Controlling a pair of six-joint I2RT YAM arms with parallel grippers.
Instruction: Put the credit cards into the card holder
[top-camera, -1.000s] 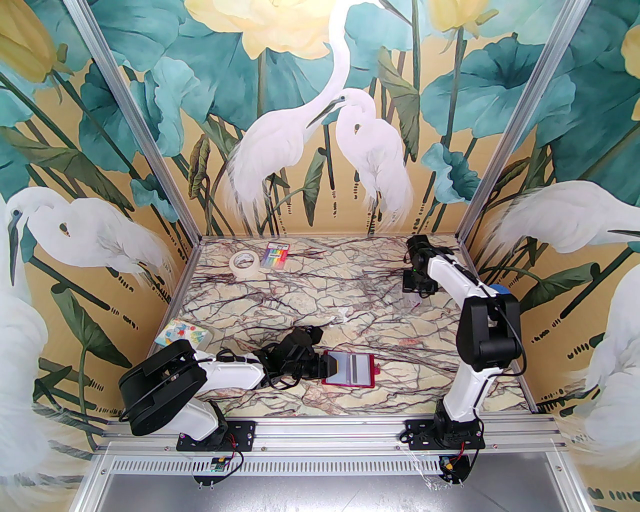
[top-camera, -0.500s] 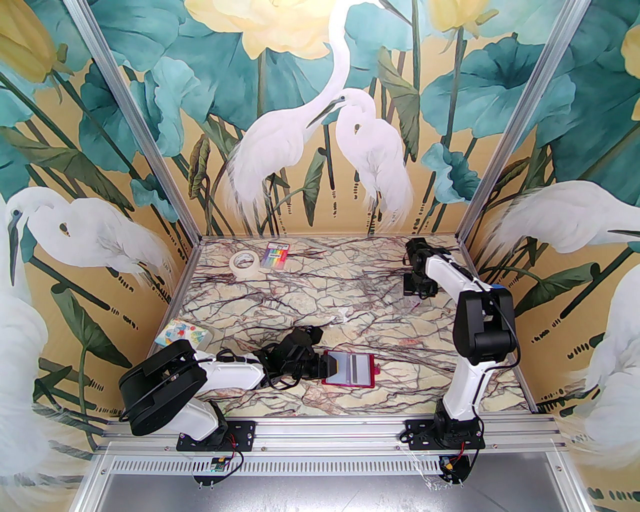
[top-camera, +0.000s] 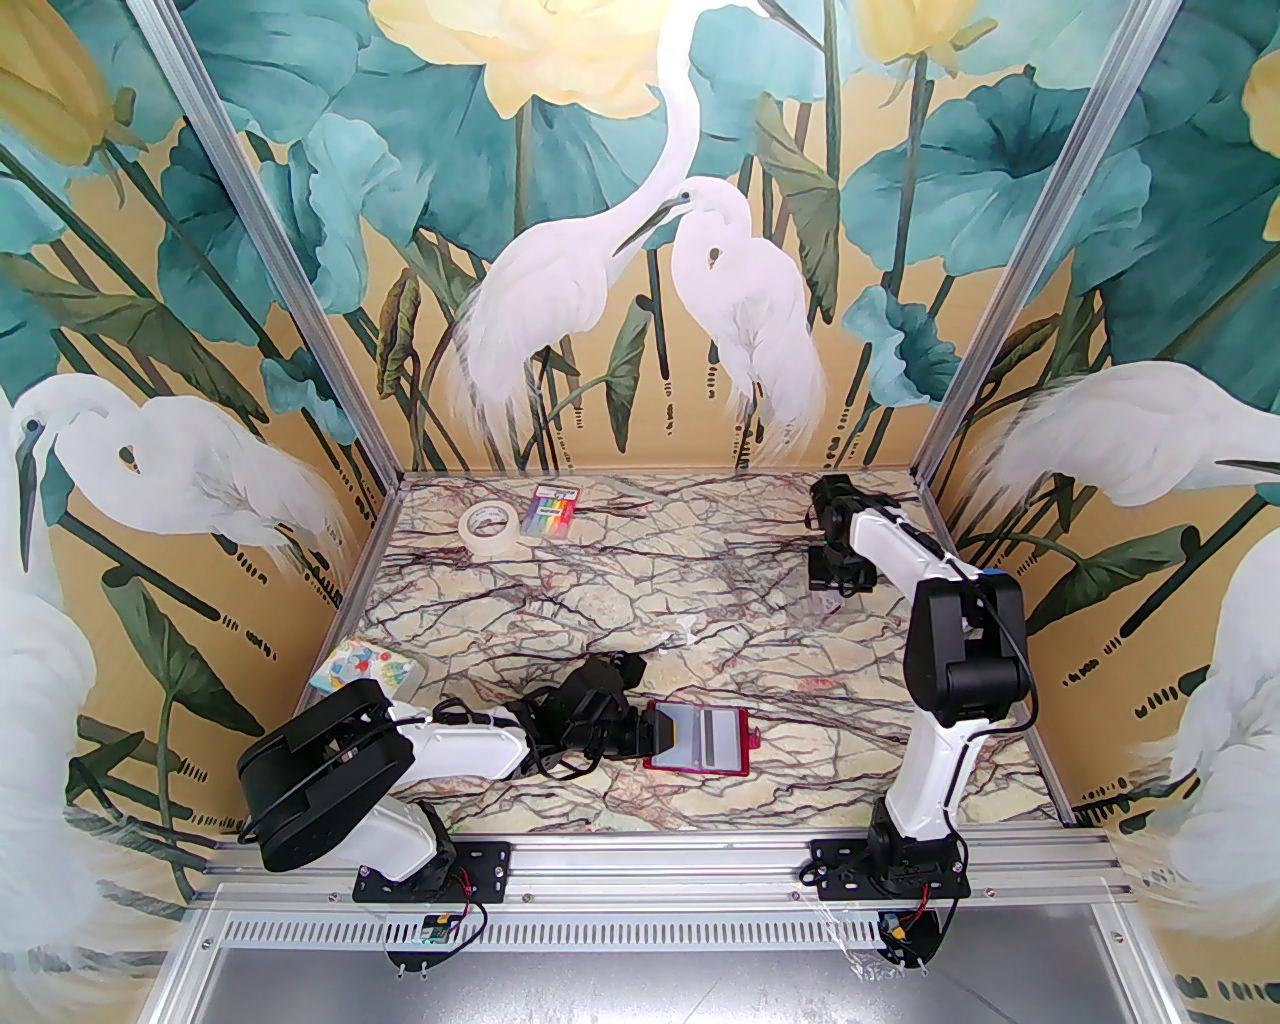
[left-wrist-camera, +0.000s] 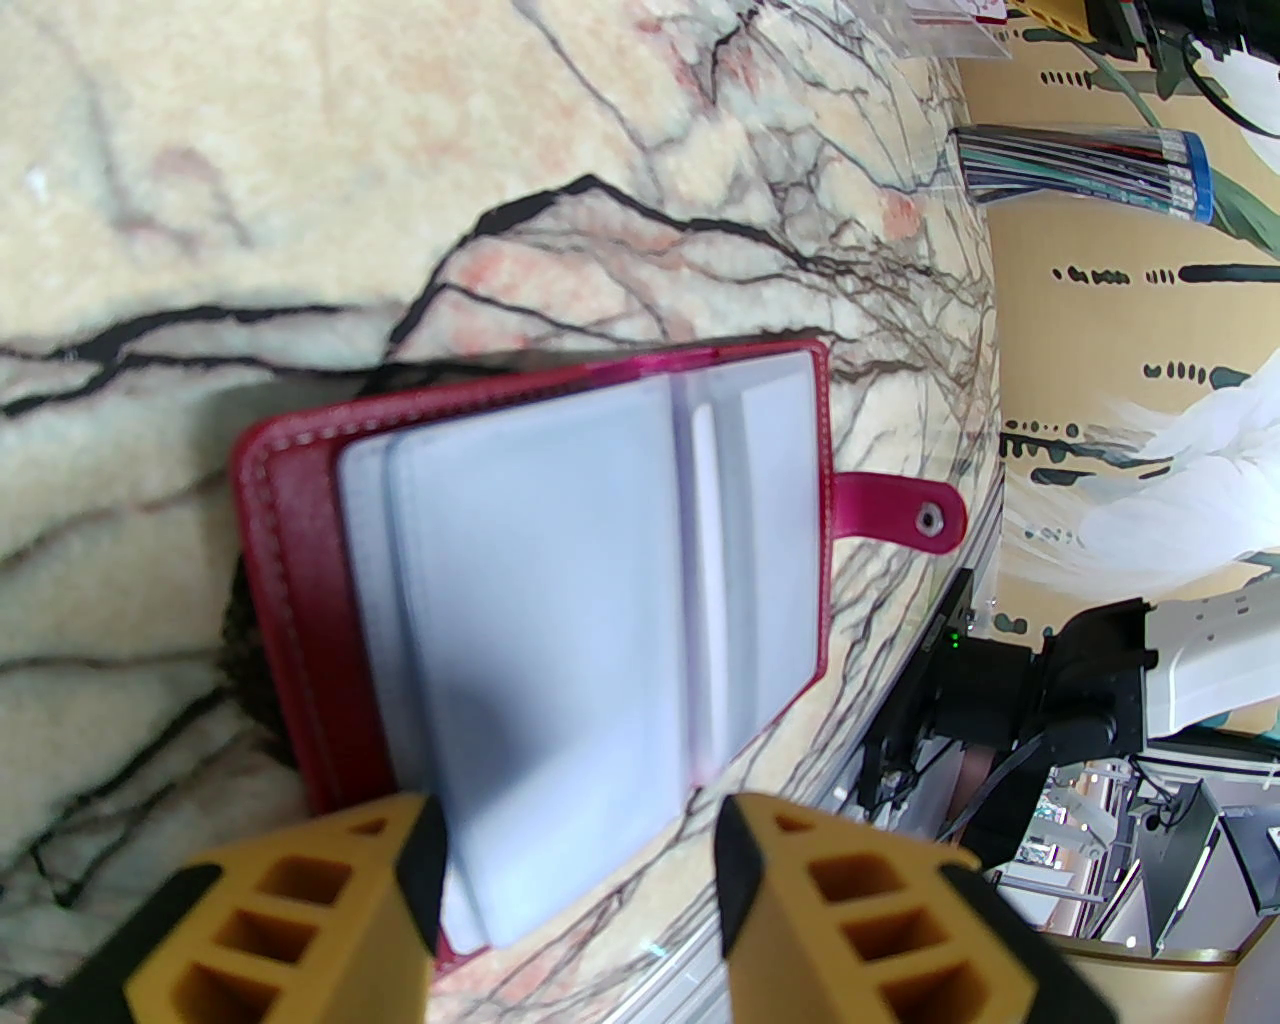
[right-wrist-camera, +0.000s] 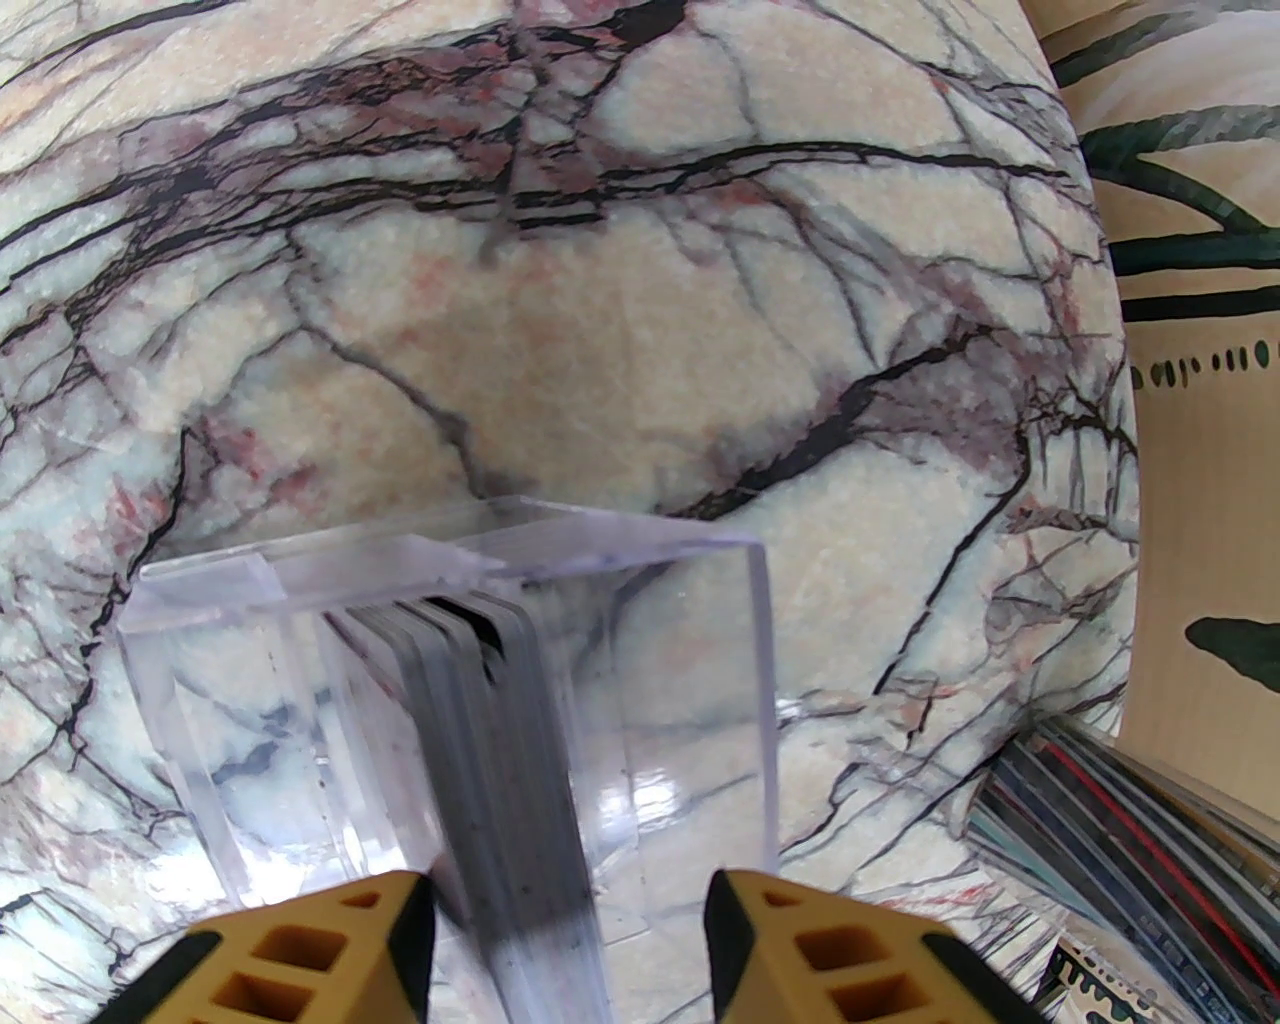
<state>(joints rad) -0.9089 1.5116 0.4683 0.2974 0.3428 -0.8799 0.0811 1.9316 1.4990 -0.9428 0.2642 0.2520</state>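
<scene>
While left jaws gape at the open holder, right jaws (also released) straddle the cased cards, likely pinching one next.

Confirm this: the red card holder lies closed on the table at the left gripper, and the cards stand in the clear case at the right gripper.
Wrong on one point: the card holder lies open, sleeves showing, in the left wrist view. It is at the left gripper, and the cards stand in the clear case at the right gripper.
</scene>
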